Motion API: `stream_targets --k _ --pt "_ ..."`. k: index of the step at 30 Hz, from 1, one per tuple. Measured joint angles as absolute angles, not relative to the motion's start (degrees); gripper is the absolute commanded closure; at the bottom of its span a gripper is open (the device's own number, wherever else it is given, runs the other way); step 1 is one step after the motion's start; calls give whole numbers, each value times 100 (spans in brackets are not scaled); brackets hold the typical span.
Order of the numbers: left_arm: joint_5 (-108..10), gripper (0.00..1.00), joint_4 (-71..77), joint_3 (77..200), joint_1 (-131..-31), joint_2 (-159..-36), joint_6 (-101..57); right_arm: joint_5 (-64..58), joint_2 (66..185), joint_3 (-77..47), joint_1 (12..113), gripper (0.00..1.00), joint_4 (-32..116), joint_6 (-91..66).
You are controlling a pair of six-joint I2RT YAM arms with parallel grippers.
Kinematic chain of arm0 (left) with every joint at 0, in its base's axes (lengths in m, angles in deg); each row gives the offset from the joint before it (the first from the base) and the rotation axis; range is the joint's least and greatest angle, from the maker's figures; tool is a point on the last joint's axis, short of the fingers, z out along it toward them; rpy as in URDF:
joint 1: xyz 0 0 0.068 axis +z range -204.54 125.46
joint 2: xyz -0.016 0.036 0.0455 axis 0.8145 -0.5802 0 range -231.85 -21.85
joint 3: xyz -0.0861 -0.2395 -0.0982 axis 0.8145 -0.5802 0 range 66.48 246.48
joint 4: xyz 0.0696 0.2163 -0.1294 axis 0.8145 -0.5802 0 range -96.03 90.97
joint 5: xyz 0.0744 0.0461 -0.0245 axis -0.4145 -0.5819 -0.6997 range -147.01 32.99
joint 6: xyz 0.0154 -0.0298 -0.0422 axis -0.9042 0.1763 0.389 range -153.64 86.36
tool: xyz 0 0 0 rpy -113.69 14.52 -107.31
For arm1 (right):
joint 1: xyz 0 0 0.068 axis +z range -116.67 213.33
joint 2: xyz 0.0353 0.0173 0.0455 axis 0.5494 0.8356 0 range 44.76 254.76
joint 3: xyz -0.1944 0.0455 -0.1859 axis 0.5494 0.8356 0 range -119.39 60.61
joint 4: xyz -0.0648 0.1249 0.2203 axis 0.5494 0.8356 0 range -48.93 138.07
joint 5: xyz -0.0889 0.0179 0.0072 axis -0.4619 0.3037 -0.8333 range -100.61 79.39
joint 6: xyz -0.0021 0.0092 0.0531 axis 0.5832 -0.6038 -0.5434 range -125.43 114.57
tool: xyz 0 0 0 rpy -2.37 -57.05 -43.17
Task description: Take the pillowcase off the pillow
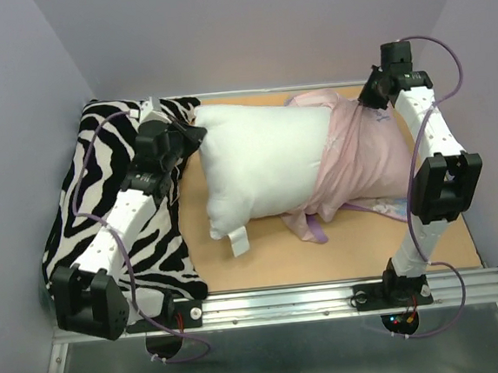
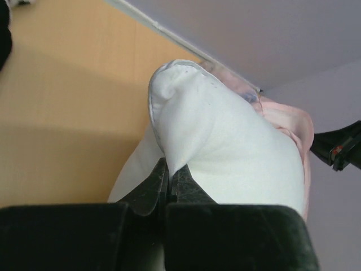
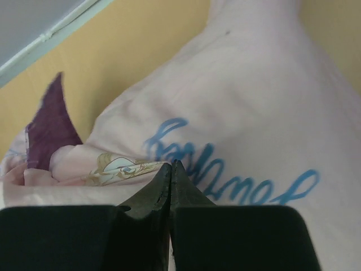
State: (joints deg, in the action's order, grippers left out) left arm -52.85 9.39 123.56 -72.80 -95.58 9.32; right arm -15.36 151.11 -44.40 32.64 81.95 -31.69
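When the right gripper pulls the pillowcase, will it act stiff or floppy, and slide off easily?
Probably floppy: the pillowcase lies bunched and wrinkled around one end of the pillow. Likely light, since it looks thin and sags in folds. It may drag rather than slip freely, because it wraps the plump pillow closely.

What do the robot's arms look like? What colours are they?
The left arm and right arm are made of white tube-like pieces joined by chunky black blocks. A thin purple cable loops along each one. The jaws are black and narrow to points, and sit on wide black blocks. Tiny red and green lights glow at the right base.
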Motion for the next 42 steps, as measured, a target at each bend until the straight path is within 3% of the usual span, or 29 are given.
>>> stream_targets --k 7,12,13,16,19,20,21,23,24,25,27,29,34,38,42 --pt "-4810 100 185 12882 -6228 -8855 683 -839 14982 -4438 3106 99 8440 -3623" --pt "-4701 100 10 13040 -5957 -9012 583 -385 14774 -4106 3154 97 8234 -3650" --pt "-4659 100 -33 13116 -5929 -9147 543 -400 14715 -4019 3198 81 8186 -3623" --pt "-4653 100 -123 13554 -5885 -9816 340 -699 14536 -3761 3478 48 8011 -3457" --pt "-4893 99 -200 14106 -5957 -10583 69 -1049 14383 -3590 3863 30 7922 -3234" --pt "-5042 95 -335 14316 -5999 -10813 -42 -1152 14308 -3503 4003 27 7865 -3171" --pt "-5180 79 -449 14590 -6067 -11093 -156 -1246 14151 -3321 4175 25 7775 -3114" --pt "-5435 64 -639 14974 -6215 -11416 -348 -1305 13856 -3046 4378 26 7778 -3055" --pt "-5547 35 -700 15112 -6285 -11506 -405 -1309 13644 -2862 4483 26 7747 -3036" --pt "-5709 20 -728 15241 -6390 -11569 -512 -1316 13443 -2740 4558 26 7749 -3022" --pt "-6056 19 -763 15363 -6631 -11501 -665 -1355 12647 -2309 4792 26 7681 -3003" --pt "-6227 10 -785 15403 -6788 -11392 -764 -1408 12136 -1955 4973 25 7413 -3014" --pt "-6908 10 -1061 15420 -7343 -10739 -1000 -1624 10868 -239 5932 24 7133 -3269" --pt "-7549 10 -912 14275 -8379 -9344 -565 -1829 10892 700 6800 22 6774 -3545" --pt "-7969 1 -864 12832 -9264 -8048 264 -2186 11137 1227 7403 19 6425 -3829"
